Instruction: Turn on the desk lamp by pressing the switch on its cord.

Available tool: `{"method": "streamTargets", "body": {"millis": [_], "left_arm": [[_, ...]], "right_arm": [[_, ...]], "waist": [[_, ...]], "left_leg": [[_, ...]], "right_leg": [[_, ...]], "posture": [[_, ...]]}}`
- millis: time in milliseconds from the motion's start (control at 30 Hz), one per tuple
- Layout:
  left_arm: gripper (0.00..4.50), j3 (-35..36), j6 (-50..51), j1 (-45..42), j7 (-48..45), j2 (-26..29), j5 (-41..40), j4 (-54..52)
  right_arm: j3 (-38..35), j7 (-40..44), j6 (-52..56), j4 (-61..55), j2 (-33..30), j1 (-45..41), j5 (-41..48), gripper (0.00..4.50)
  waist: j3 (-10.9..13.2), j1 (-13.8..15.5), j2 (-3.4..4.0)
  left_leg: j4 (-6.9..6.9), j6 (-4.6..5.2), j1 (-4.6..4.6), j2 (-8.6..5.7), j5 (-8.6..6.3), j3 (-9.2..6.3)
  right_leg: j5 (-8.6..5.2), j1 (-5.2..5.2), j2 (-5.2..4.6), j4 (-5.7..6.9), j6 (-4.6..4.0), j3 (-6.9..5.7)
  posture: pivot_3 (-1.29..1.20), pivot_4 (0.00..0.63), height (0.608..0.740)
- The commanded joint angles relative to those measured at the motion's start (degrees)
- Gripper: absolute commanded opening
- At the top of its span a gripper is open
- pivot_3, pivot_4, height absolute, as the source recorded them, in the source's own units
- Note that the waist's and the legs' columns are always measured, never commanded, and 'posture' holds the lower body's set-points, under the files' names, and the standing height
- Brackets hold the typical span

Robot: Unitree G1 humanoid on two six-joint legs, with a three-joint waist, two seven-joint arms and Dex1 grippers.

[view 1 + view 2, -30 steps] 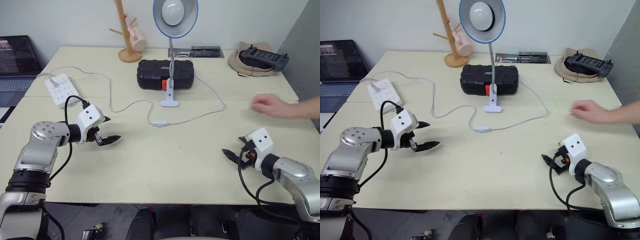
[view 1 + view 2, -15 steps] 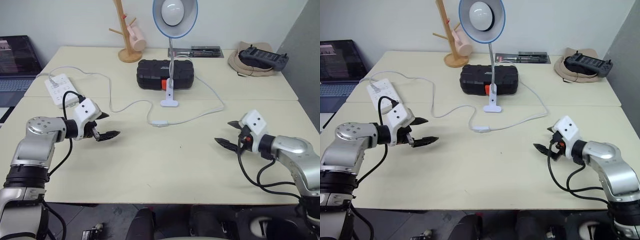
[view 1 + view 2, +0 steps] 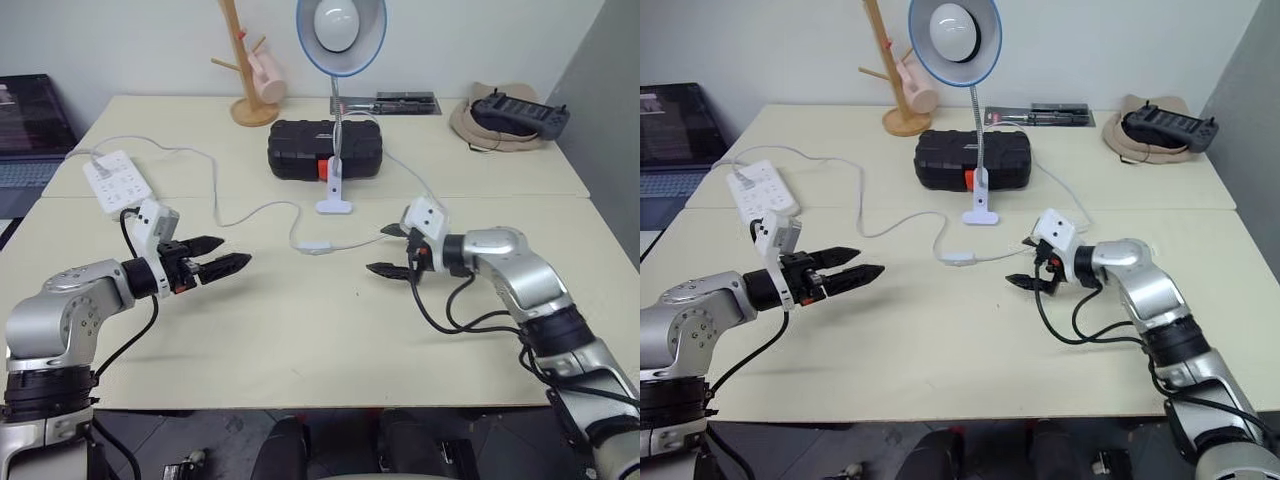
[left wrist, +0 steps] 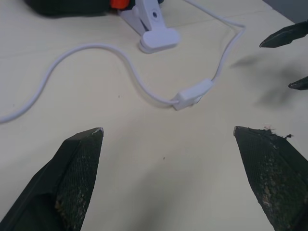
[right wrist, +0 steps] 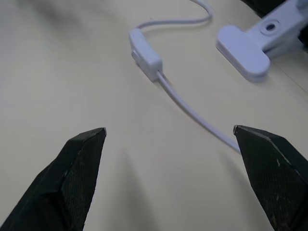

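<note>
The desk lamp (image 3: 340, 28) stands at mid-table on its small white base (image 3: 334, 205), shade facing me, bulb unlit. Its thin white cord (image 4: 86, 46) snakes over the tabletop, and the oblong white switch (image 3: 315, 246) lies flat on it in front of the base. My right gripper (image 3: 380, 250) hovers open just right of the switch (image 5: 144, 60), pointing at it without touching. Further off on the switch's left, my left gripper (image 3: 232, 253) is open, also pointing toward the switch (image 4: 193, 94). Neither holds anything.
A white power strip (image 3: 110, 178) lies at the left with the cord plugged in. A black case (image 3: 322, 148) sits behind the lamp base. A wooden mug tree (image 3: 248, 70), a laptop (image 3: 25, 110) and a controller on a hat (image 3: 510, 108) line the back.
My right gripper swung in from the front right edge to just right of the switch. The left gripper rolled and rose slightly. A person's hand at the right has gone.
</note>
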Motion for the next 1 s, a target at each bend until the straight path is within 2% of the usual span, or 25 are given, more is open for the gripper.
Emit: {"method": "streamTargets", "body": {"millis": [33, 367, 633, 667, 700, 800, 933, 1000], "left_arm": [[4.50, 2.0, 0.3, 1.8, 1.7, -0.2, -2.0, -5.0], [4.50, 0.2, -1.3, 7.5, 1.3, 2.8, -1.3, -11.2], [4.50, 1.1, -2.1, 8.5, 1.8, 3.9, -1.7, -11.5], [4.50, 1.1, -2.1, 8.6, 1.8, 3.9, -1.8, -11.6], [4.50, 1.0, -2.0, 8.6, 2.0, 4.0, -1.9, -11.8], [4.50, 0.7, -1.9, 8.6, 2.4, 3.9, -2.2, -12.4], [4.50, 0.8, -1.6, 8.6, 2.6, 3.8, -2.5, -12.7], [4.50, 0.8, -1.4, 8.6, 2.7, 3.9, -2.5, -12.9]], "right_arm": [[1.6, 2.1, -6.4, 7.7, 4.0, -4.0, -2.3, 4.45], [1.3, 1.3, -18.4, 34.1, 15.2, -16.4, -7.3, 4.45], [0.0, 2.8, -23.2, 44.4, 18.4, -20.1, -9.2, 4.45], [-0.1, 2.7, -23.8, 45.2, 18.6, -20.2, -9.4, 4.09], [-0.2, 2.5, -24.4, 46.0, 18.7, -20.3, -9.6, 3.99], [-0.3, 1.6, -26.3, 48.1, 19.0, -20.5, -10.7, 3.29], [-1.4, 0.7, -27.1, 49.7, 19.8, -20.6, -11.0, 2.16], [-2.0, 0.5, -27.3, 50.1, 20.3, -20.7, -11.1, 1.74]], "waist": [[0.0, -0.1, 0.00], [0.0, -0.2, 0.00], [0.0, -0.1, 0.00], [0.0, -0.1, 0.00], [0.0, -0.2, 0.00], [0.0, -0.2, 0.00], [0.0, -0.3, 0.00], [0.0, -0.3, 0.00]], "left_leg": [[0.00, 0.00, 0.02, 0.00, 0.00, 0.02], [-0.04, -0.17, 0.06, 0.01, 0.10, 0.07], [-0.06, -0.18, 0.10, -0.03, 0.09, 0.06], [-0.07, -0.18, 0.10, -0.03, 0.09, 0.07], [-0.07, -0.18, 0.11, -0.02, 0.09, 0.08], [-0.08, -0.17, 0.12, 0.00, 0.09, 0.08], [-0.08, -0.17, 0.13, 0.00, 0.09, 0.09], [-0.08, -0.18, 0.13, 0.00, 0.09, 0.09]], "right_leg": [[0.00, 0.00, 0.00, 0.00, 0.00, 0.02], [0.01, -0.05, -0.03, 0.07, -0.01, 0.04], [0.01, -0.05, -0.05, 0.16, -0.01, 0.03], [0.01, -0.05, -0.05, 0.16, -0.02, 0.04], [0.01, -0.06, -0.05, 0.16, -0.02, 0.04], [0.01, -0.07, -0.03, 0.19, -0.02, 0.05], [0.01, -0.06, -0.03, 0.21, -0.02, 0.05], [0.01, -0.07, -0.03, 0.21, -0.02, 0.06]], "posture": [[0.00, 0.150, 0.740], [0.00, 0.150, 0.740], [0.00, 0.150, 0.740], [0.00, 0.150, 0.740], [0.00, 0.150, 0.740], [0.00, 0.150, 0.740], [0.00, 0.150, 0.740], [0.00, 0.150, 0.740]]}}
